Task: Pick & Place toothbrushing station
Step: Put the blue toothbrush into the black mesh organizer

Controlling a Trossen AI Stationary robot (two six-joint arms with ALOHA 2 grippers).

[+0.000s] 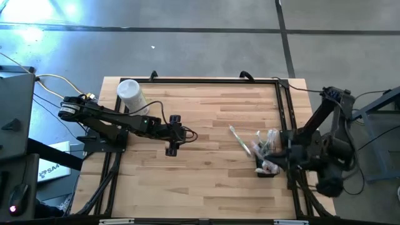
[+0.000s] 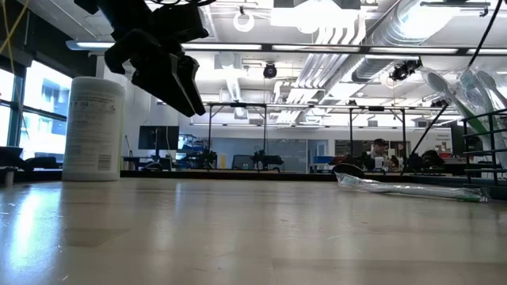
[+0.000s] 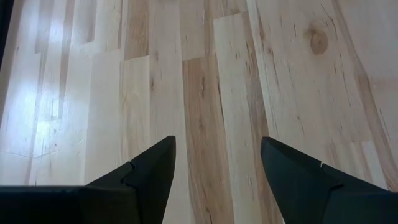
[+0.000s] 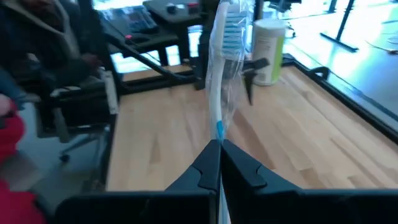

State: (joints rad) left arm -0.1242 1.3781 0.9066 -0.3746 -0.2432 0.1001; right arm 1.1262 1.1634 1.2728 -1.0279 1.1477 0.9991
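The right gripper [image 4: 219,146] pinched a thin clear-wrapped toothbrush [image 4: 219,74] upright near the pale plank bench's [image 1: 206,156] right edge. Another wrapped toothbrush [image 1: 239,140] lay flat nearby. The left gripper [image 3: 217,162] hovered mid-bench, jaws apart, empty.

Overhead, tabletop-level, two wrist cameras; shared table [image 1: 206,125]

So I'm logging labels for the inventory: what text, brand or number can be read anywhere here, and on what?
White canister: printed label, too small to read.
White sheet on the floor left of the table: partial dark letters "SA", the rest cut off.
Wrapped toothbrush held in the right gripper: no legible print.
Nothing else readable.
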